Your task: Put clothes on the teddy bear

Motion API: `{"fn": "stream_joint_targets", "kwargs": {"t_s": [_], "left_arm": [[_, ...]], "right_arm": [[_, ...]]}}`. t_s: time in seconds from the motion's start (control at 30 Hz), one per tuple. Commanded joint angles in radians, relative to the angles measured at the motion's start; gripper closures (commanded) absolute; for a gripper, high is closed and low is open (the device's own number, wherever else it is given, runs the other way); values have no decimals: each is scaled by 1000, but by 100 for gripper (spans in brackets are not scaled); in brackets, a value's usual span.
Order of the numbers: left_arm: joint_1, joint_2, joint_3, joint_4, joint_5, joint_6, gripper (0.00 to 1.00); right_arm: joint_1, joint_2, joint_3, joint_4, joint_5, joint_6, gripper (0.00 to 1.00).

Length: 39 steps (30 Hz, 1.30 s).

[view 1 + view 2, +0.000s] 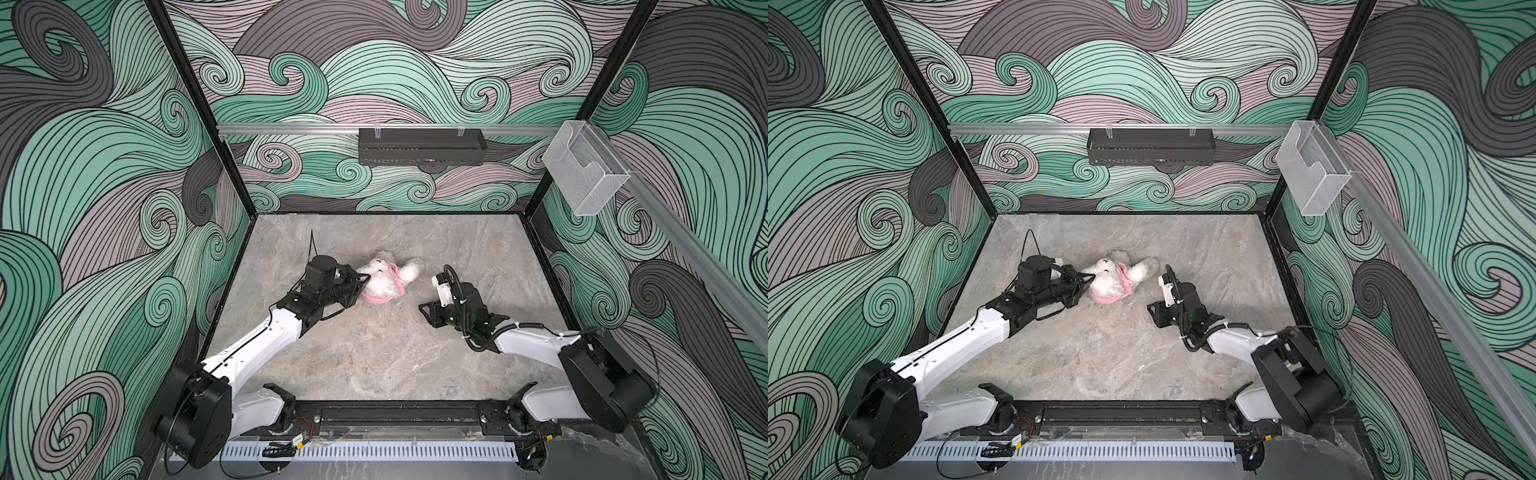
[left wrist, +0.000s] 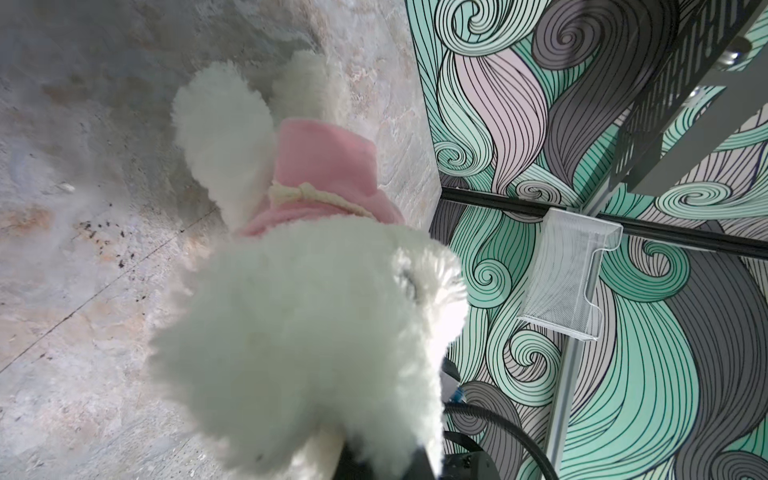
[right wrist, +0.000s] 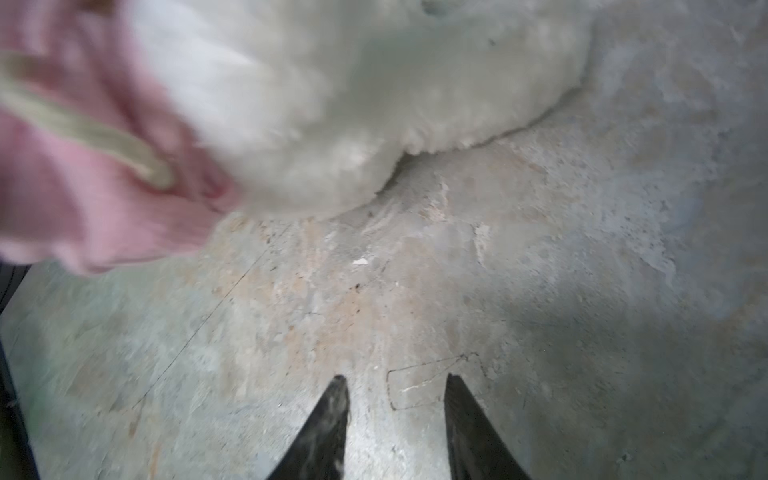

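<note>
The white fluffy teddy bear lies on its side at mid table. A pink shirt with a cream cord is wrapped round its middle. In both top views my left gripper is at the bear's head end, shut on its fur. The left wrist view shows the bear filling the frame, the shirt beyond its head, and the left gripper buried in fur. My right gripper is open and empty over bare table, short of the bear and the shirt.
The grey stone-look table is boxed in by patterned walls. A black basket hangs on the back rail and a clear plastic holder on the right rail. The arms' black base bar runs along the front edge.
</note>
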Motion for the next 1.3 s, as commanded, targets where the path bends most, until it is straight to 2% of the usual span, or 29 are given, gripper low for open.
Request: {"fn": "stream_joint_targets", "kwargs": {"t_s": [0.0, 0.1, 0.2, 0.3, 0.43, 0.57, 0.7, 0.8, 0.83, 0.9, 0.93, 1.03, 1.27], "left_arm": [[15, 51, 70, 53, 143, 59, 100], [11, 121, 140, 44, 304, 151, 100], [5, 185, 181, 31, 409, 217, 100], [18, 247, 188, -22, 423, 308, 97], [39, 319, 183, -28, 412, 427, 87], [49, 356, 168, 22, 344, 500, 70], [43, 363, 108, 155, 328, 498, 38], [15, 391, 96, 194, 329, 523, 21], [4, 401, 96, 202, 329, 528, 19], [-10, 410, 81, 251, 326, 530, 4], [-15, 412, 76, 266, 322, 531, 2], [-23, 432, 96, 241, 321, 548, 1], [-70, 496, 168, 19, 239, 692, 1]], "right_arm": [[-23, -151, 18, -85, -103, -75, 52], [-104, -217, 68, -127, -110, -60, 51], [-207, -164, 158, -117, -125, 0, 50], [-273, -5, 241, -95, -103, 69, 53], [-293, 261, 310, -5, -142, 156, 67], [-261, 397, 291, 78, -133, 209, 75], [-207, 406, 242, 86, -86, 208, 77], [-188, 409, 222, 99, -72, 209, 78], [-185, 408, 214, 107, -70, 212, 78], [-185, 411, 206, 113, -68, 216, 78], [-183, 411, 204, 116, -69, 217, 79], [-173, 413, 207, 108, -69, 214, 80], [-157, 414, 207, 110, -60, 214, 80]]}}
